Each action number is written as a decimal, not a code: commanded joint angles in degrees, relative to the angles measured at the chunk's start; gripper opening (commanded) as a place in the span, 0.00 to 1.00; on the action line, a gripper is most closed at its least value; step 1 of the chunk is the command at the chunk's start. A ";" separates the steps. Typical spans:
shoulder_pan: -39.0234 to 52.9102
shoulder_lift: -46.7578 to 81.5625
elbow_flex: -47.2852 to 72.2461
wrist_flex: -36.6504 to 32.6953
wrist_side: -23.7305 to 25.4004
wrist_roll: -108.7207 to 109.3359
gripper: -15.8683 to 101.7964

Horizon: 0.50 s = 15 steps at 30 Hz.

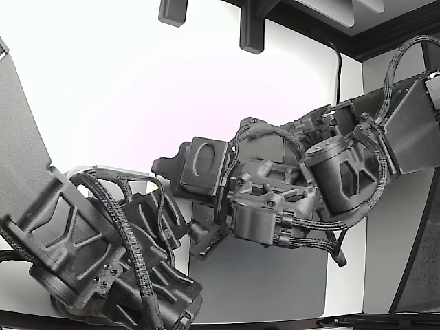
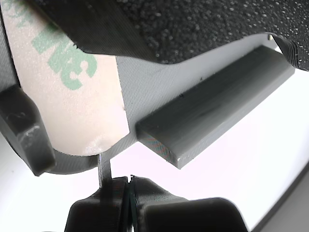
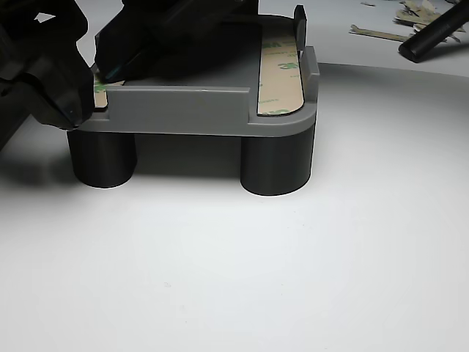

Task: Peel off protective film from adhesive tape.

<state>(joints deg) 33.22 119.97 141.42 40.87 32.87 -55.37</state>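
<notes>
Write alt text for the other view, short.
A grey fixture on black cylindrical legs sits on a white surface, with a tan 3M-printed film strip on its right side. A dark gripper works at its left corner; peeled scraps lie behind.

Count: 2 arms [image 1: 103,247] [image 1: 323,172], 1 grey fixture [image 3: 183,110] on 2 visible black legs [image 3: 277,163] [image 3: 101,158], 2 tape strips [image 3: 281,70] [image 3: 101,88] (second mostly hidden), several film scraps [image 3: 381,33].

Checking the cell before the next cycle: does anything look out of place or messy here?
Yes. In the other view, loose film scraps lie scattered on the white table behind the gray fixture, beside a black rod. They look like discarded liner. The tape strip on the fixture lies flat.
</notes>
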 commanded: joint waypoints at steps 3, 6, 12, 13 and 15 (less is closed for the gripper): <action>0.00 1.05 -1.93 0.09 -0.18 0.53 0.04; 0.18 1.05 -2.02 0.26 -0.18 0.79 0.04; 0.53 1.32 -2.20 1.23 -0.35 1.58 0.04; 0.53 1.32 -2.20 1.32 -0.35 1.67 0.04; 0.62 1.32 -2.20 1.41 -0.35 1.76 0.04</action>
<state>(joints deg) 34.10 119.97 141.06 42.36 32.70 -53.70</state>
